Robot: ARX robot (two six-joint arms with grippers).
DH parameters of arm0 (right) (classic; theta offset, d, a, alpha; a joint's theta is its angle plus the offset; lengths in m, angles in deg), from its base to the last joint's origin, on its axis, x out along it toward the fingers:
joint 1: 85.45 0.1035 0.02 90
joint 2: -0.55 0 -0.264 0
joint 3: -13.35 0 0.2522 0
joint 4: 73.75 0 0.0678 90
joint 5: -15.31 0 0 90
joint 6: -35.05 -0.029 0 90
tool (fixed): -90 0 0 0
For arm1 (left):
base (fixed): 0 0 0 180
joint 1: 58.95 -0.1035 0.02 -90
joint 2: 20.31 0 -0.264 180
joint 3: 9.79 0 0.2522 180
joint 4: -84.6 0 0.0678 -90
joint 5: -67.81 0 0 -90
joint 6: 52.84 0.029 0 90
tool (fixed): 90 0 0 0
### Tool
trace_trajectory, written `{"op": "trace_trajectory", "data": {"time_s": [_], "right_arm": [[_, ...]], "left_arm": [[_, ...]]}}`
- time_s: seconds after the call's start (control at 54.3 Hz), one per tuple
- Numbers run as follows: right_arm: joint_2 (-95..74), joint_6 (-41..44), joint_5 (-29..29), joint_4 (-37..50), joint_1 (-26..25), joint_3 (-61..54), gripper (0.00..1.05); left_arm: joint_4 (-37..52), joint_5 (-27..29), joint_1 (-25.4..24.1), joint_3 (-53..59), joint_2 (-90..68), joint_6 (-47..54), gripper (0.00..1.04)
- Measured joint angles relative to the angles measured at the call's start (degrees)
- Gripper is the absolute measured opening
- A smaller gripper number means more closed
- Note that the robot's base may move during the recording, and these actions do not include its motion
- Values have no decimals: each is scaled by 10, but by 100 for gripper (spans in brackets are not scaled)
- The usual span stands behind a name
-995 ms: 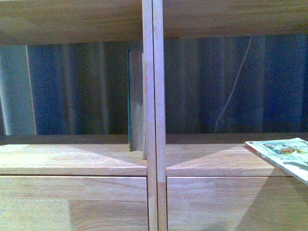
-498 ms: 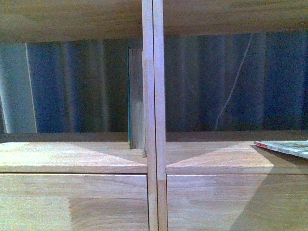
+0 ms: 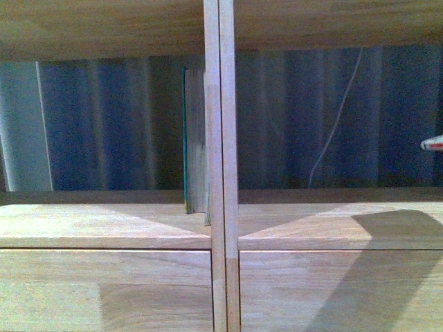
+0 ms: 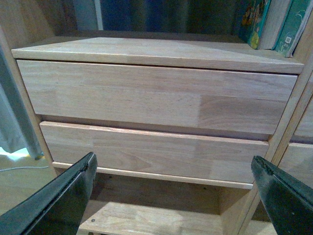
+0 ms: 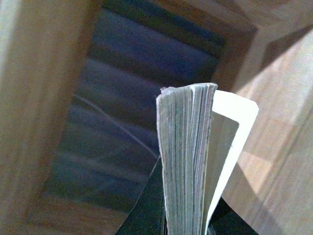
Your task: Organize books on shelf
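The light wooden shelf (image 3: pixel 104 225) fills the front view, with its doubled central upright (image 3: pixel 221 166). The thicker teal book (image 3: pixel 195 138) stands upright against the left side of that upright; it also shows in the left wrist view (image 4: pixel 255 22). My right gripper (image 5: pixel 186 229) is shut on the thin pale paperback (image 5: pixel 186 156), seen edge-on with one cover flaring out. In the front view only the paperback's tip (image 3: pixel 433 144) shows, at the right edge above the right shelf board. My left gripper (image 4: pixel 173 196) is open and empty, low before the drawer fronts (image 4: pixel 156 95).
A shadow lies on the right shelf board (image 3: pixel 387 225). Dark blue curtain (image 3: pixel 104 124) and a thin pale cable (image 3: pixel 336 117) hang behind the open-backed shelf. Below the lower drawer (image 4: pixel 151 154) is a bottom board (image 4: pixel 146 220).
The paperback has risen from just above the right shelf board and moved right, so only its tip now shows at the front view's right edge. The teal book has not moved.
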Motion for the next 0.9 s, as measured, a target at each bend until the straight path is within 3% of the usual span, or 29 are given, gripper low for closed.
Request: {"op": "trace_trajectory", "data": {"time_s": [0.258, 0.645, 0.903], "right_arm": [[105, 81, 9, 31, 54, -11, 7], [85, 240, 40, 222, 268, -26, 7], [68, 288, 43, 273, 323, -52, 7]], "left_arm": [[0, 0, 0, 0, 0, 0, 97], [0, 0, 0, 0, 0, 0, 97], [0, 0, 0, 0, 0, 0, 97]]}}
